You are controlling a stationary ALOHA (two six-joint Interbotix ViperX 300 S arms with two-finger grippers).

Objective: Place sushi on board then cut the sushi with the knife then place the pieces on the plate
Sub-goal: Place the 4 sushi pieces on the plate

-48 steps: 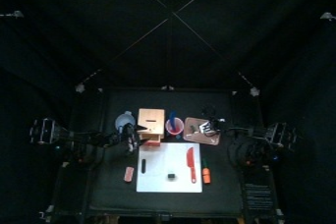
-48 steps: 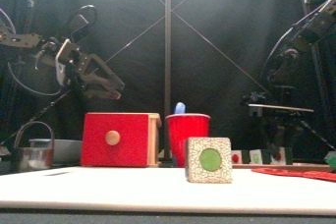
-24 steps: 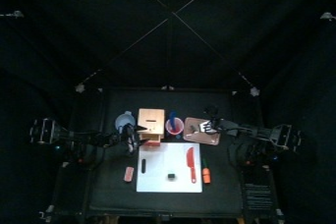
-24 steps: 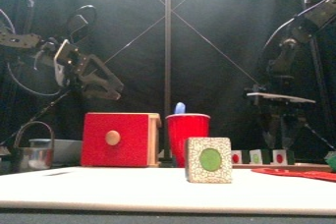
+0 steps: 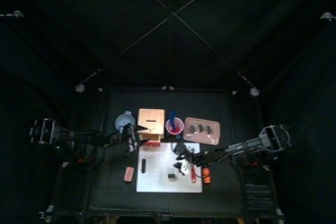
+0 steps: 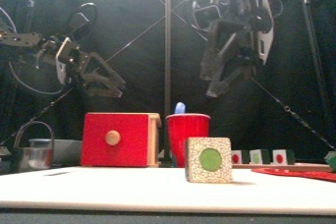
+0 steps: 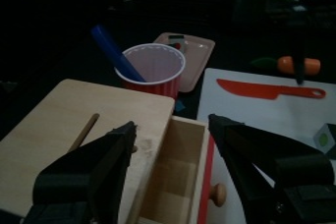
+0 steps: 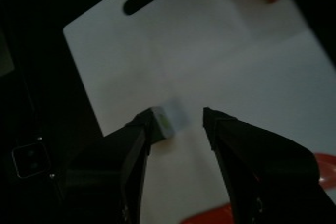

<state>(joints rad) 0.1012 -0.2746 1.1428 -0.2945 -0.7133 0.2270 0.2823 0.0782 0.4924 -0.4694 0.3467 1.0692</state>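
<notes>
- Holds right gripper (image 8: 178, 118) spread and empty, high over board (image 8: 197, 51).
- Finds sushi (image 6: 207, 159) upright below it, apart, nearer one jaw.
- Holds left gripper (image 7: 171, 128) spread, empty, above box (image 7: 79, 130).

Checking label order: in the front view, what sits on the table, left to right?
metal cutter → wooden box → red cup → sushi piece → red toy knife

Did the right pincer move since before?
Yes. The right pincer has swung away from the pink tray, toward the table's front, and is over the white board.
</notes>
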